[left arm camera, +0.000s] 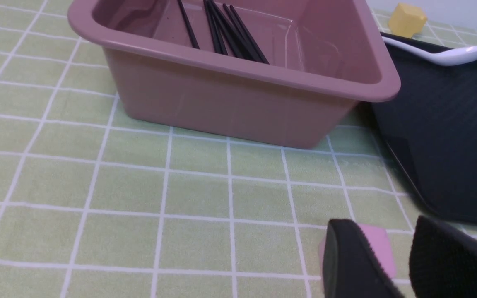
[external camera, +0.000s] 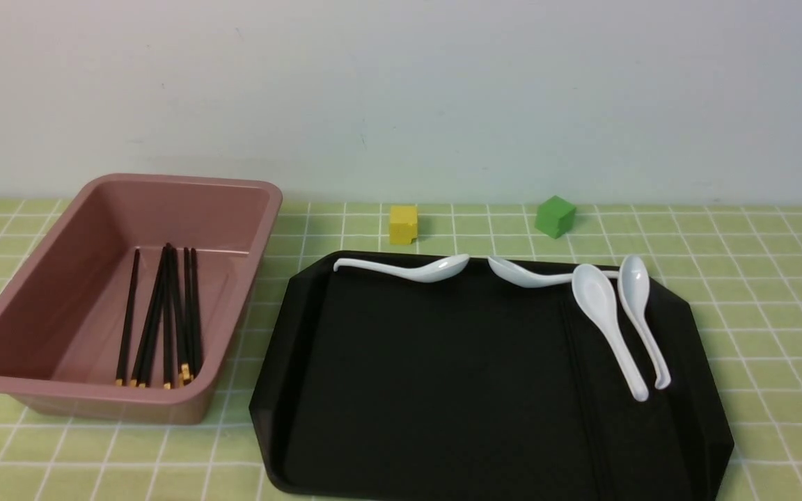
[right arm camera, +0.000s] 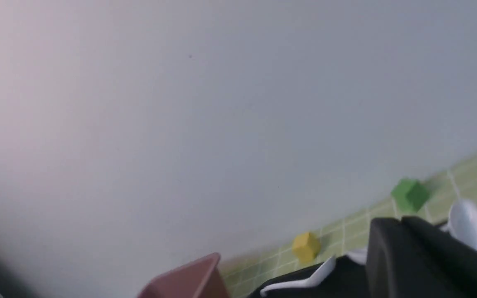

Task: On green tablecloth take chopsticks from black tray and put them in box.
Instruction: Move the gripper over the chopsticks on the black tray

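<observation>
black chopsticks [external camera: 166,313] lie inside the box [external camera: 185,209] (spoons [external camera: 599,296] on tray [external camera: 443,390]).

Open tray [external camera: 443,390] middle (spoons [external camera: 599,292] along edge)

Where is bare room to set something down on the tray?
The tray is bare from its left rim across to the right spoons. Its far edge is crowded: the far spoons lie there.
</observation>
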